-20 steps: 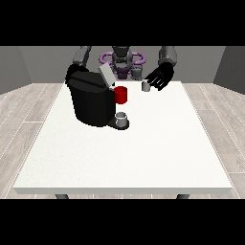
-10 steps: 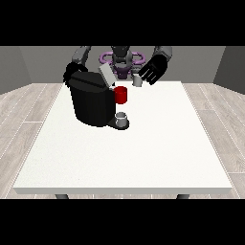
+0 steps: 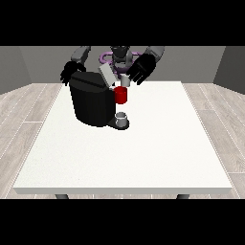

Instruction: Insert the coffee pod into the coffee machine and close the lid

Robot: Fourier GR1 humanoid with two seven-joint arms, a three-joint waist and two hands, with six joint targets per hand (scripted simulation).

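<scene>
The large white rectangular table [image 3: 143, 153] carries a big black coffee machine [image 3: 90, 103] near its far edge, toward the far left corner of the tabletop. The machine has a red front part [image 3: 121, 95], and its grey lid [image 3: 106, 75] stands tilted up and open. A small grey cup [image 3: 122, 117] sits on the machine's base, below the red part.

The black hand at the view's right [image 3: 142, 68] is above the far edge of the tabletop, just beside the open lid. Its fingers curl around a small grey coffee pod [image 3: 125, 80], which is in the air over the red part, not yet inside the machine. The black hand at the view's left [image 3: 67, 73] is behind the machine's far left top corner; I cannot tell how its fingers lie.

Compared with half a second ago, the hand at the view's right has come closer to the lid with the pod.
</scene>
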